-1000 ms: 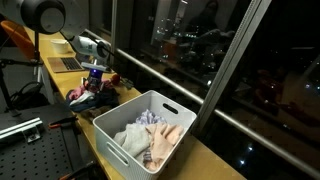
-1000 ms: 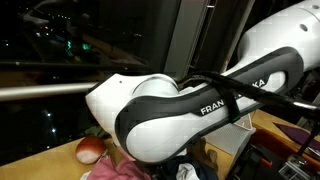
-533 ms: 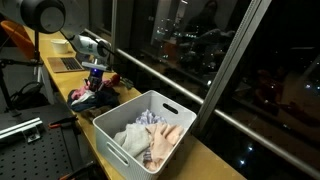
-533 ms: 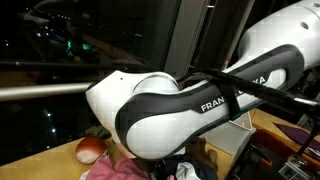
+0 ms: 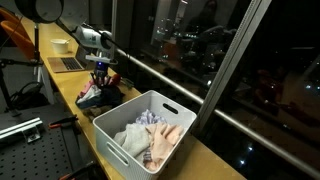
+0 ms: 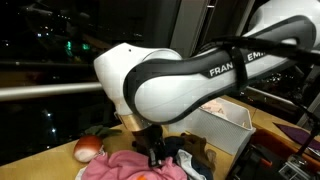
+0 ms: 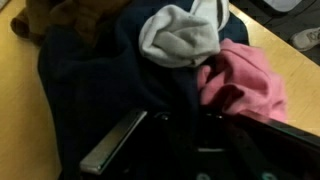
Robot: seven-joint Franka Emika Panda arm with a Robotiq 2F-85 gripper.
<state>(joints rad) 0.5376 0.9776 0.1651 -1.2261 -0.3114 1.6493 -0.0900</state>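
Clothes pile lying on the desk, directly under the hand. Hand pointing down at a slant, fingertips pressing into the top of the heap. In the wrist view the hand is sitting over a dark blue garment. One grey finger pad is showing against it, while the opposite finger is blending into dark cloth. Cannot tell whether the fingers are standing apart or pinching the fabric.

Just beyond the fingertips a grey-white cloth is bunching on top of the blue garment. A pink cloth is lying beside it, touching both. Farther out, a brown cloth is peeking from the far edge of the heap.

In an exterior view a reddish round fruit is resting on the desk just beside the pile. A white bin, holding more pale laundry, is standing near the hand. A laptop and a pale bowl are sitting well behind the arm.
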